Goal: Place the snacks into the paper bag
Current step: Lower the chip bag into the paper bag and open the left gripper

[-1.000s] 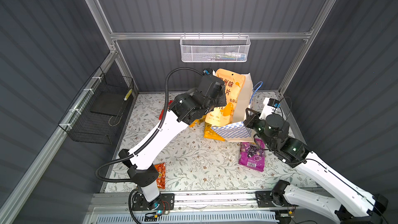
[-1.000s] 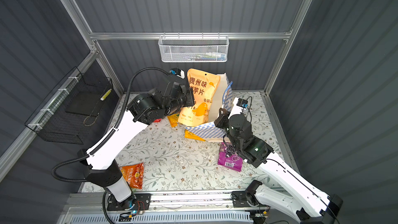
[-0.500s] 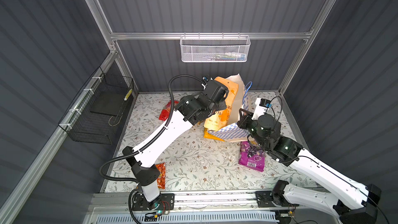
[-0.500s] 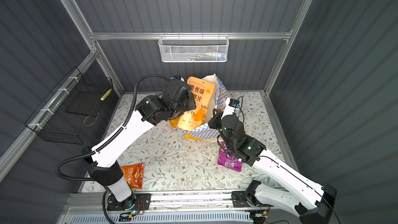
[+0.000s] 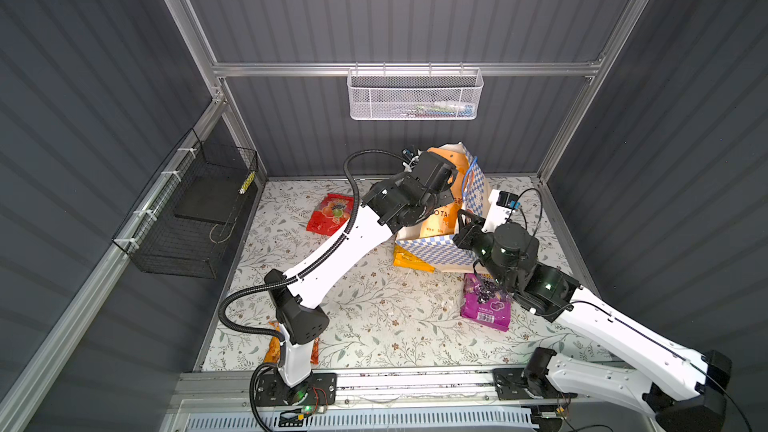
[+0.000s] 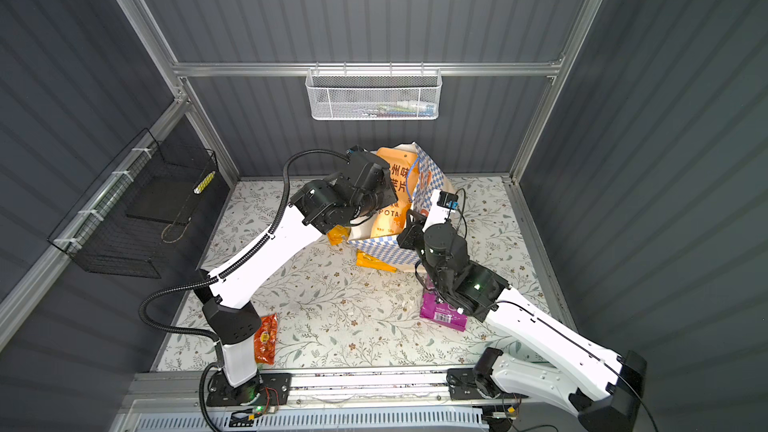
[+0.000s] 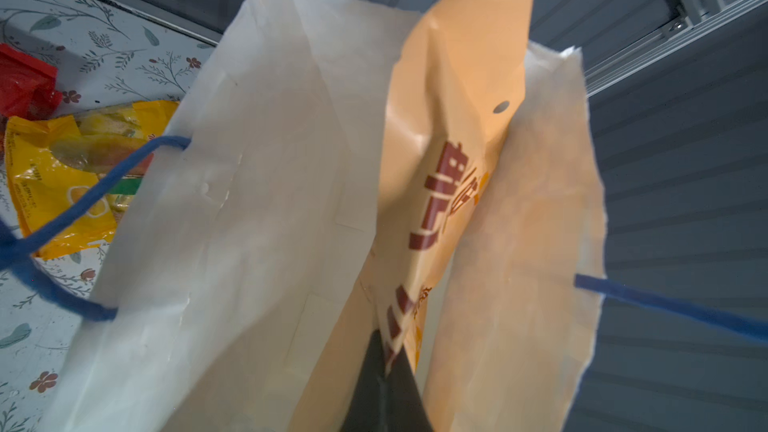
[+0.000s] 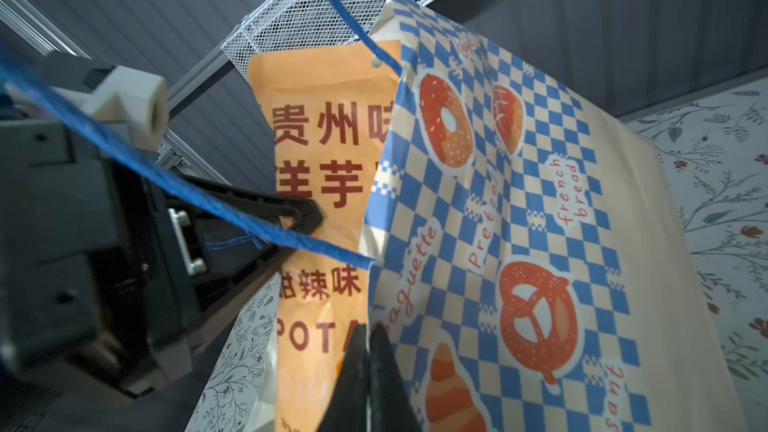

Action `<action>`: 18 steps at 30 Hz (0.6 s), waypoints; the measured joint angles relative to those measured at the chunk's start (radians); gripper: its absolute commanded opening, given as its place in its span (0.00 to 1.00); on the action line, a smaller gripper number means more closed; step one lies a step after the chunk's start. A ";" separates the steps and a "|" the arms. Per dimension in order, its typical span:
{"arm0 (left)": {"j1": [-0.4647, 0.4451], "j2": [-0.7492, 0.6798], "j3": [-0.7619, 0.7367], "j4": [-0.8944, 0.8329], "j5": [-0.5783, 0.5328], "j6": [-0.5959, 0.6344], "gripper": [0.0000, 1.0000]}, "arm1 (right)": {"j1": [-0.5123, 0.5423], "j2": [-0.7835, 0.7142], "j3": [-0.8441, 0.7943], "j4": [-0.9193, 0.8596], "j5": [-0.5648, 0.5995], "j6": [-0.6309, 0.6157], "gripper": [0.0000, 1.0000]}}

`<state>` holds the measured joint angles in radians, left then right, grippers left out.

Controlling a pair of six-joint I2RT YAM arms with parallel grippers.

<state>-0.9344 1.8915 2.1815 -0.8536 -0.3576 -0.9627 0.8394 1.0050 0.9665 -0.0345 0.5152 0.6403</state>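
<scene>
- Nearest, by the left arm's base: dark orange packet (image 6: 266, 338), flat on the floral surface (image 6: 332, 309), partly hidden behind the arm, well apart from both sets of jaws.
- Further in, on the right: purple packet (image 5: 484, 305), flat on the surface, partly hidden by the right arm above it, not gripped.
- Just beyond: right gripper (image 8: 369, 338), jaws pressed together on the near edge of the paper bag (image 8: 540, 222), at the rim of the checkered wall.
- Paper bag tilted, mouth open upward and toward the left arm, blue-and-white checks showing in both top views.
- Poking out from beneath the bag's near wall: yellow-orange packet (image 5: 411, 261). Just beside the bag's left wall: second yellow-orange packet (image 6: 338, 235).
- Inside the mouth: pale-orange pouch (image 6: 395, 209) with red Chinese characters, standing between the cream inner walls, top edge sticking out above the rim.
- Reaching in from the left: left gripper (image 7: 380, 351), jaws clamped narrow on the pouch, below its top edge. Right jaws just beside the pouch, but closed on the bag alone.
- Draped across the left gripper's fingers in the right wrist view: blue cord handle (image 8: 232, 209).
- Left of the bag, toward the back: red packet (image 5: 330, 214), flat on the surface, well apart from both grippers.
- Farthest: black wire basket (image 5: 195, 218) on the left wall, white mesh basket (image 5: 415, 95) hanging on the back rail.
</scene>
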 measured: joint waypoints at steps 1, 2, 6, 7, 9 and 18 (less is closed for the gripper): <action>0.000 -0.001 -0.032 0.013 0.009 0.000 0.00 | 0.000 -0.001 0.000 0.005 -0.006 -0.002 0.00; 0.000 -0.001 -0.057 0.019 0.015 -0.002 0.00 | 0.000 -0.002 0.000 0.008 -0.013 -0.004 0.00; 0.000 -0.001 -0.160 0.045 0.034 -0.011 0.01 | 0.000 -0.012 -0.002 0.014 -0.042 -0.010 0.00; 0.000 -0.001 -0.176 0.050 0.042 -0.011 0.01 | 0.000 -0.015 -0.002 0.014 -0.048 -0.011 0.00; 0.002 0.001 -0.192 0.052 0.057 -0.011 0.01 | 0.000 -0.022 -0.007 0.017 -0.060 -0.010 0.00; 0.032 0.005 -0.191 0.099 0.140 0.008 0.69 | -0.051 -0.036 -0.041 0.014 -0.108 0.030 0.00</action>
<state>-0.9020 1.8961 1.9907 -0.7547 -0.2173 -0.9543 0.7887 0.9691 0.9253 -0.0208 0.4068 0.6704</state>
